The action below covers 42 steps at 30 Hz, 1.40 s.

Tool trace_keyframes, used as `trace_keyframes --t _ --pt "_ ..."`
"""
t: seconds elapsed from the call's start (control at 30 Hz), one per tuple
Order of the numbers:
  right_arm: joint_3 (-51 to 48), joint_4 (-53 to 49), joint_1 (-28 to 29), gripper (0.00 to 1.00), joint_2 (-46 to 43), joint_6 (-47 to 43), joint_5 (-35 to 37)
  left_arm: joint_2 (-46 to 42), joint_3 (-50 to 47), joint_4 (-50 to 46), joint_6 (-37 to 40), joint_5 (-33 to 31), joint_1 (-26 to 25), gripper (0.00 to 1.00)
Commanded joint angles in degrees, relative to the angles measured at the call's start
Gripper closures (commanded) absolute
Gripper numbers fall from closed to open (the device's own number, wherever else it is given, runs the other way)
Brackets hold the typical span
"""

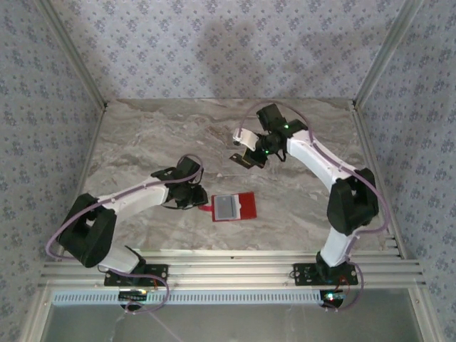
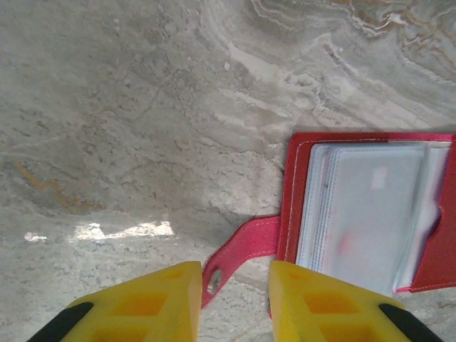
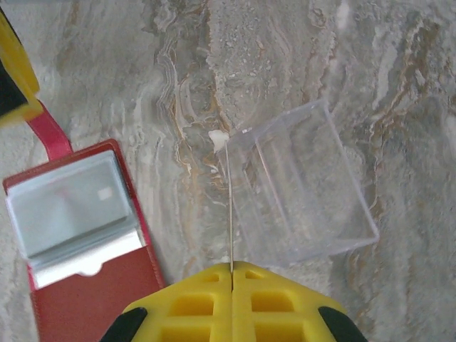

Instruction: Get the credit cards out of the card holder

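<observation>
The red card holder [image 2: 367,214] lies open on the desk [image 2: 107,107]. Its side tab [image 2: 246,246] sits between the parted, empty jaws of the left gripper [image 2: 235,285]. Beyond the holder, the right gripper [image 3: 231,274] has its jaws clenched on a thin card [image 3: 230,214], seen edge-on over a clear box [image 3: 299,185].

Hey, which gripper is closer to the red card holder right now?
Left. The left gripper straddles the side tab of the holder. The right gripper, shut on a thin card, is farther back over the table, apart from the holder.
</observation>
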Motion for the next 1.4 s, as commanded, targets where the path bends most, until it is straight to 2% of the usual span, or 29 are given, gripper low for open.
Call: trace_keyframes --t 0.0,0.13,0.47,1.1,1.27,1.37 --pt "7.3 -10.7 0.3 1.00 5.0 -9.3 2.0 -2.1 -0.8 0.1 -0.2 0.8 0.6 0.69" --pt "15.7 -16.5 0.9 0.99 11.2 -13.4 3.9 -2.3 -0.6 -0.4 0.3 0.4 1.0 0.69" --pt "26.1 -20.3 2.1 0.99 20.2 -17.3 6.8 -2.1 -1.1 0.4 0.7 0.4 1.8 0.69" --pt "29.1 -23.9 4.4 0.97 27.9 -18.2 8.9 -2.7 -1.8 0.1 1.1 0.6 2.3 0.69" --pt "29.4 -23.9 5.2 0.94 28.4 -18.2 8.1 -2.9 -1.8 0.0 1.1 0.7 2.2 0.69" --pt "29.5 -24.0 5.5 0.81 28.4 -18.2 7.9 -2.9 -1.7 -0.1 1.1 0.7 2.3 0.69"
